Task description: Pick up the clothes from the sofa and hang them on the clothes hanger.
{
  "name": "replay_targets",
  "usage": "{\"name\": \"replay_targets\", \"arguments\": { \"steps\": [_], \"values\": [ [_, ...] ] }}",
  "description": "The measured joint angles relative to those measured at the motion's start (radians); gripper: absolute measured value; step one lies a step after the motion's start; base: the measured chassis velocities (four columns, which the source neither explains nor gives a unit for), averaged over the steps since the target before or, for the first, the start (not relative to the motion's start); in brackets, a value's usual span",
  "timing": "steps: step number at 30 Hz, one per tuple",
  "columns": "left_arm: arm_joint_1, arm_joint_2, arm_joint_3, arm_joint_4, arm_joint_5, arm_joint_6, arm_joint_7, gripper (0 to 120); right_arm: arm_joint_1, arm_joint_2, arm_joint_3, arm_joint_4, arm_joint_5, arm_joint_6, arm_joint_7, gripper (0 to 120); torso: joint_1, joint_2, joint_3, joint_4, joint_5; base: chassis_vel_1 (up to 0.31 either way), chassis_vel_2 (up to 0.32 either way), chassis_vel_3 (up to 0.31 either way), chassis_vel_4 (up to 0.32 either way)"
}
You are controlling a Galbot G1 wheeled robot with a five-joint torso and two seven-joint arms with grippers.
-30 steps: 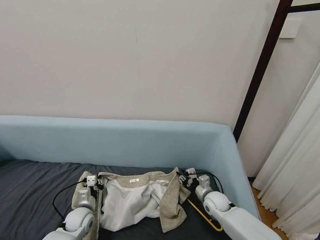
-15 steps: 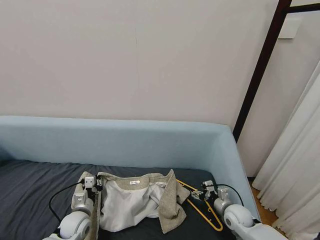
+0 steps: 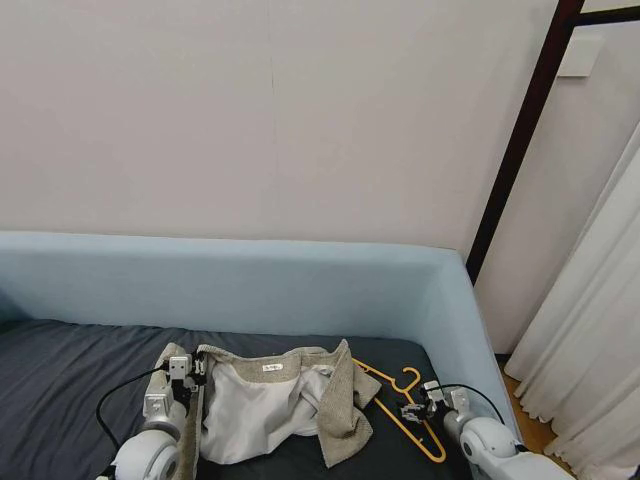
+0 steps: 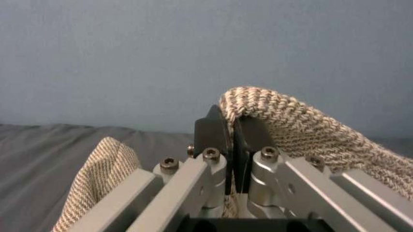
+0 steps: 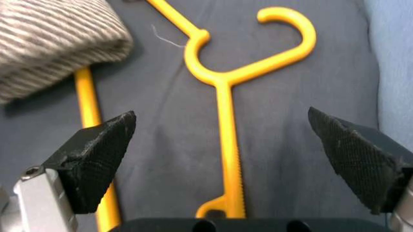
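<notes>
Lower left of head view: left gripper (image 3: 184,367) is clamped on the shoulder edge of the knit jacket (image 3: 268,400). The left wrist view confirms it, jaws pinched tight on a fabric fold. Jacket lies lining-up on the sofa (image 3: 250,285) seat, bottom centre. Yellow hanger (image 3: 408,408) is just right of it, one bar running under the jacket edge. Lower right: right gripper (image 3: 418,403) is spread wide and empty, straddling the hanger bar below the hook. Reads as grasp stage, with garment secured and hanger not yet. Next move likely needs right to drop and pinch the bar, clear of cloth.
</notes>
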Motion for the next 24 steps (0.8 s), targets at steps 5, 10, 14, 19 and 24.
{"name": "replay_targets", "arguments": {
  "steps": [5,10,14,19,24],
  "values": [
    [0.001,-0.006,0.006,0.001,0.002,0.0,0.0,0,0.016,0.051,0.013,-0.102,-0.02,0.013,-0.019,100,0.0,0.0,0.0,-0.0003,0.0002,0.0,0.0,0.0,0.0],
    [0.001,-0.01,0.006,0.002,0.007,-0.001,0.0,0,0.018,0.066,0.029,-0.125,-0.021,0.023,-0.03,88,0.0,0.0,0.0,0.0,0.0,0.0,0.0,0.0,0.0],
    [0.011,-0.018,0.003,0.009,0.019,-0.01,0.005,0,0.009,0.064,0.032,-0.117,-0.025,0.035,-0.039,70,0.0,0.0,0.0,-0.0002,-0.0001,0.0,0.0,0.0,0.0],
    [0.012,-0.022,0.005,0.01,0.02,-0.011,0.006,0,0.001,0.059,0.032,-0.111,-0.037,0.042,-0.048,52,0.0,0.0,0.0,-0.0001,0.0,0.0,0.0,0.0,0.0],
    [0.011,-0.024,0.007,0.006,0.018,-0.01,0.006,0,0.001,0.054,0.028,-0.107,-0.04,0.047,-0.053,34,0.0,0.0,0.0,-0.0001,0.0001,0.0,0.0,0.0,0.0]
  ]
}}
